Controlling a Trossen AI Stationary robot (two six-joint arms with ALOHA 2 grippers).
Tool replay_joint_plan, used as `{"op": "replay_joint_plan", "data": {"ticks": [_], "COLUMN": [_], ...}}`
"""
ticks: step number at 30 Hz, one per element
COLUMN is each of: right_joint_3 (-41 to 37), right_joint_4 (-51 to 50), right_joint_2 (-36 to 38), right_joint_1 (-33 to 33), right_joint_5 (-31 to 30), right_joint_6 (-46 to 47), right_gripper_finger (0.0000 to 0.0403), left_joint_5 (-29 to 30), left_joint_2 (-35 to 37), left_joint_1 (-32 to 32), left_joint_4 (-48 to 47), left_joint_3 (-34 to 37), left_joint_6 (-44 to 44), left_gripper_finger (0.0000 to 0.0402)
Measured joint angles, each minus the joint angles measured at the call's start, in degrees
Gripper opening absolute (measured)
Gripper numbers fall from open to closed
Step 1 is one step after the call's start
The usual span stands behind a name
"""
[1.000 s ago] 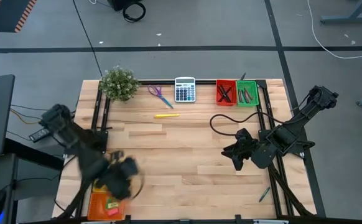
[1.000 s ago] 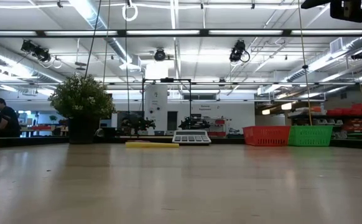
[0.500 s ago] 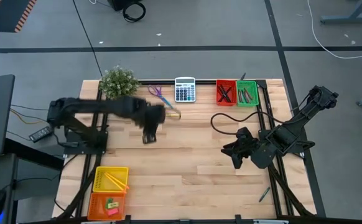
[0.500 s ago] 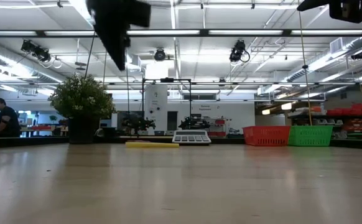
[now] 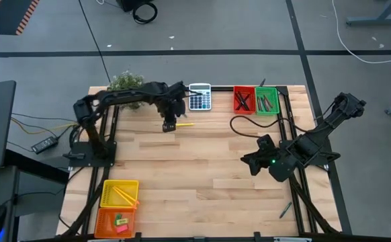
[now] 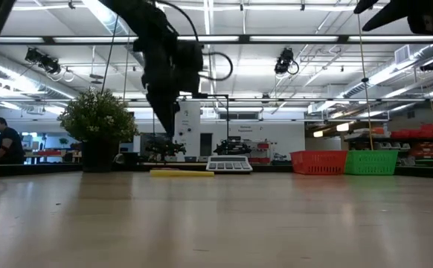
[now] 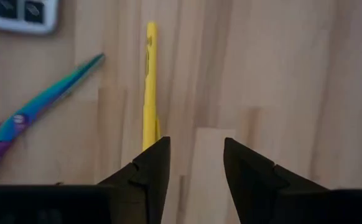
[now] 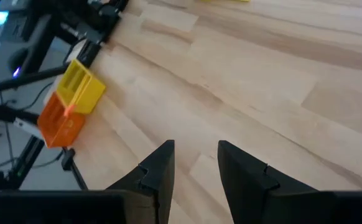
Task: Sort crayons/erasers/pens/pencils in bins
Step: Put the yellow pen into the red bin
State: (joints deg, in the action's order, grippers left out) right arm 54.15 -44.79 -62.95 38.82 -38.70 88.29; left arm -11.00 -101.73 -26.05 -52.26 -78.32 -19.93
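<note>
Yellow pen (image 5: pixel 181 124) flat on the surface (image 5: pixel 202 168) below the calculator (image 5: pixel 199 97), scissors (image 7: pixel 38 102) beside it, left tool (image 5: pixel 169 125) hovering at its near end, fingers apart, apparently not touching, right tool (image 5: pixel 253 163) idle mid-right, fingers apart, empty.

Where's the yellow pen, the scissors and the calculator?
yellow pen (image 7: pixel 150 87), left wrist view, middle of its barrel.
scissors (image 7: pixel 50 96), left wrist view, on the teal blade.
calculator (image 5: pixel 199 98), high view, middle of its keypad.
</note>
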Motion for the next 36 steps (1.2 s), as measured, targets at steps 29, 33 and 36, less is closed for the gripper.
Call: {"op": "replay_joint_plan", "data": {"ticks": [29, 33, 36], "right_joint_3": [0.0, 0.0, 0.0], "right_joint_4": [0.0, 0.0, 0.0], "right_joint_2": [0.0, 0.0, 0.0], "right_joint_1": [-6.9, -6.9, -6.9], "right_joint_5": [2.9, 4.2, 4.2], "right_joint_6": [1.7, 1.7, 1.7], "right_gripper_finger": [0.0129, 0.0129, 0.0129], "left_joint_5": [6.4, 6.4, 6.4], "left_joint_2": [-14.3, -14.3, -14.7], "left_joint_1": [-2.0, -2.0, -2.0], "left_joint_4": [4.9, 5.0, 5.1], "left_joint_3": [0.0, 0.0, 0.0], "left_joint_6": [-1.0, -1.7, -1.7], "left_gripper_finger": [0.0132, 0.0137, 0.0139]}}
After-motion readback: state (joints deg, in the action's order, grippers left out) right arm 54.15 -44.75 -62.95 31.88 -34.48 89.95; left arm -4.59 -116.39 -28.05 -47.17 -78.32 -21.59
